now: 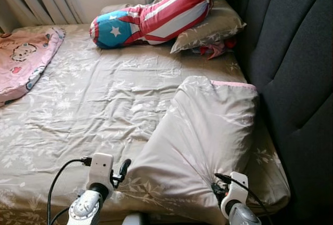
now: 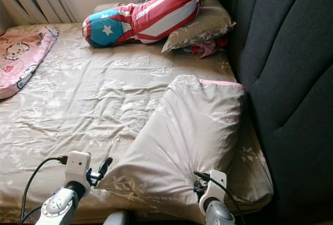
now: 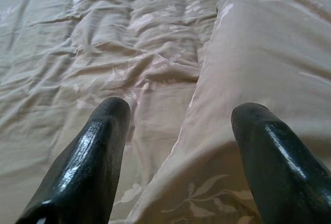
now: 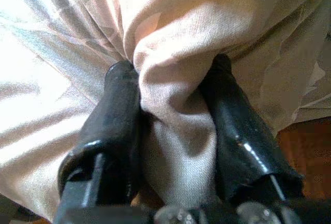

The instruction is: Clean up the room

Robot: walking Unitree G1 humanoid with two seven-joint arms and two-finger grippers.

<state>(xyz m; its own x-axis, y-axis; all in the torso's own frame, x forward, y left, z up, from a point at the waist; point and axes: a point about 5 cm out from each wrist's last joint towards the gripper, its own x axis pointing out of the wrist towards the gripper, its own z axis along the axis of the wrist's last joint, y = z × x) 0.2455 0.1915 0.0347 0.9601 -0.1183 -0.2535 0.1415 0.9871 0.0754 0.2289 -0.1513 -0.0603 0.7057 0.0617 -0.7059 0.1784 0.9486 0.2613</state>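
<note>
- A beige pillow (image 1: 200, 136) is being handled; it is lying on the bed (image 1: 93, 105), slanted, with its far end near the dark headboard (image 1: 291, 69).
- A bunched fold of the pillow's near edge is being pinched between the fingers of the right gripper (image 4: 173, 105), clamped on cloth.
- The left gripper (image 3: 178, 131) is being held with fingers apart at the pillow's near left corner, nothing yet taken.
- The step in hand is judged to be straightening the pillow.
- Next, the left corner is to be gripped, so that the pillow is being lifted evenly toward the other pillow (image 1: 213, 27) and striped bolster (image 1: 151, 17).
</note>
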